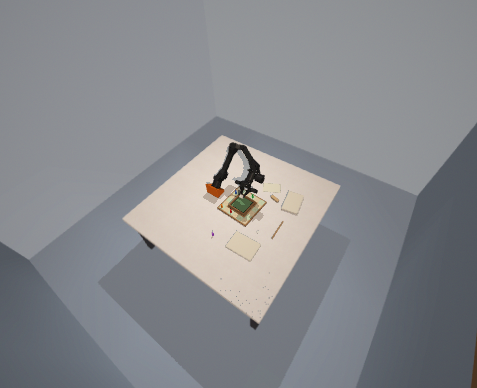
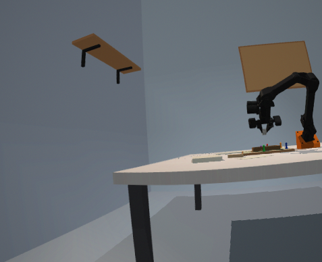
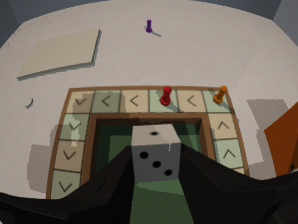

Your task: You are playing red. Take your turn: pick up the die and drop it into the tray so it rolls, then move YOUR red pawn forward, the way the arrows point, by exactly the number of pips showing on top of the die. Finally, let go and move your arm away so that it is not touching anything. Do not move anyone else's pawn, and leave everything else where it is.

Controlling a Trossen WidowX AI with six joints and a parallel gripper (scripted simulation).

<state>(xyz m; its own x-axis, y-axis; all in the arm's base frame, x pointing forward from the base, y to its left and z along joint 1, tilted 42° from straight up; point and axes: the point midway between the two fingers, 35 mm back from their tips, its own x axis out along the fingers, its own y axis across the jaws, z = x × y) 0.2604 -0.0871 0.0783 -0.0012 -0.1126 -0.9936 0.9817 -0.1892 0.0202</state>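
Observation:
My gripper is shut on the white die and holds it well above the tray. In the wrist view the die shows one pip on its upper face and three on the face toward the camera. The tray has a green floor and a brown rim and sits in the middle of the game board. The red pawn stands upright on a green square of the far row in the wrist view. An arrow square lies on either side of it, both arrows pointing left.
An orange pawn stands on the board's corner. A green pawn and a blue pawn are also at the board. A purple pawn stands off it. Pale slabs and a brown stick lie around.

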